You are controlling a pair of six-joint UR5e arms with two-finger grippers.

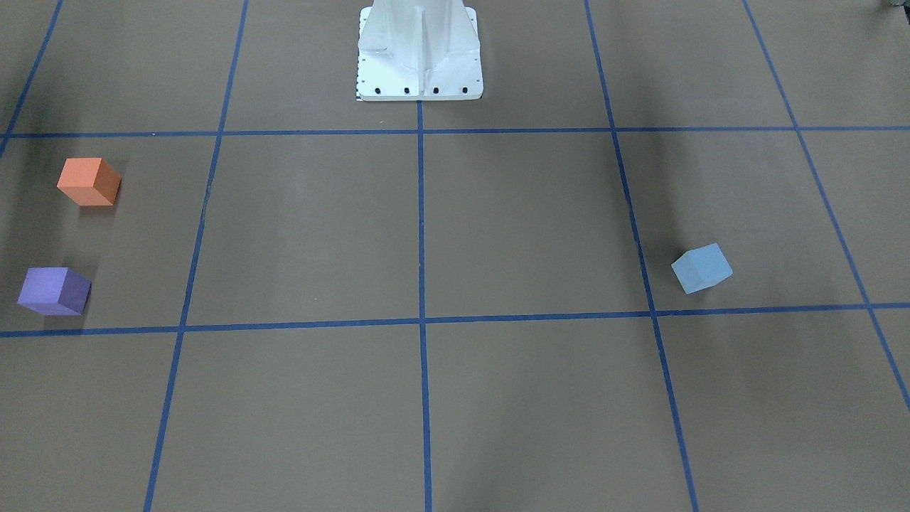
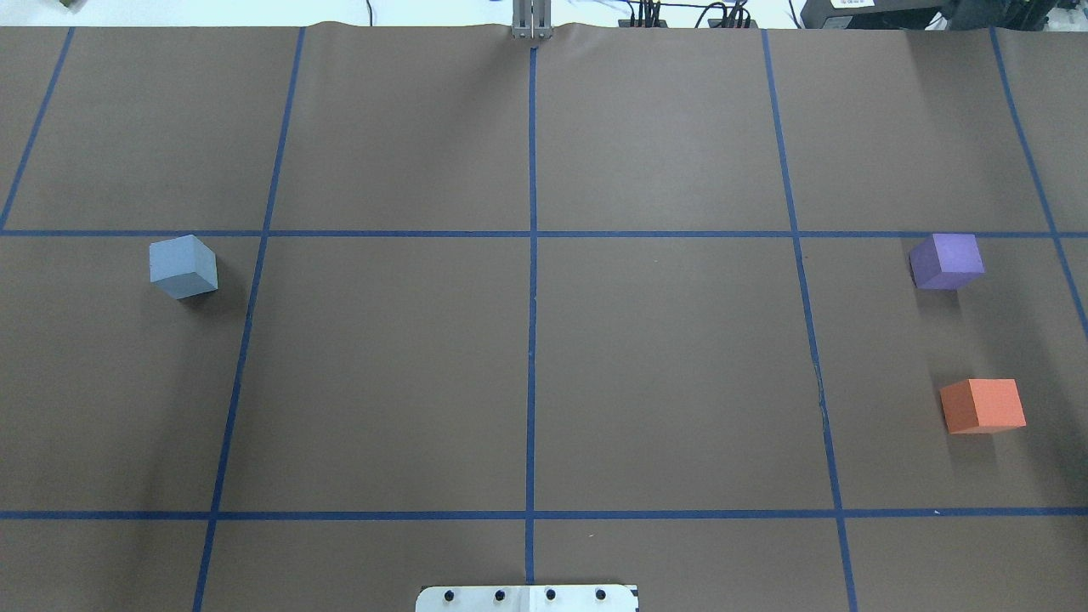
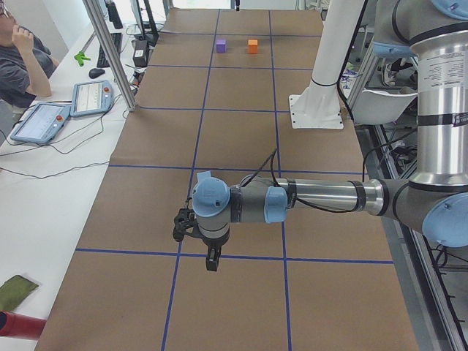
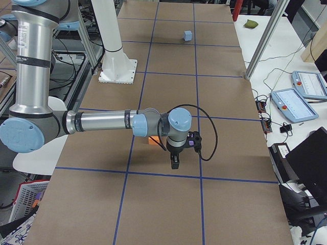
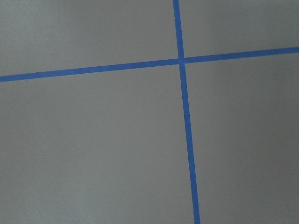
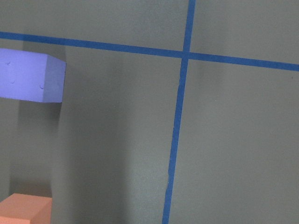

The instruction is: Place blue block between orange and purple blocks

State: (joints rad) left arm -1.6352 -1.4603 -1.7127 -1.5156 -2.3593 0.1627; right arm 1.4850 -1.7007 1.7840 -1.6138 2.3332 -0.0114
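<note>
Rig I drove sat in a robotics lab: blue-taped tabletop [image 2: 382, 382], teach pendants [image 3: 91, 97], operator [image 3: 22, 66] alongside.

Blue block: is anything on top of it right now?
Nothing: the top face of the blue block is bare in the overhead view, and it stands on the brown table. Its underside is covered.

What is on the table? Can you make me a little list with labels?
blue block: robot's left side, alone on the table
purple block: robot's right side, farther from the base
orange block: right side, nearer the base, apart from purple
gap between them: bare
left gripper: above the table, open or shut unclear
right gripper: above the table near the orange block, open or shut unclear
task: not yet done
</note>
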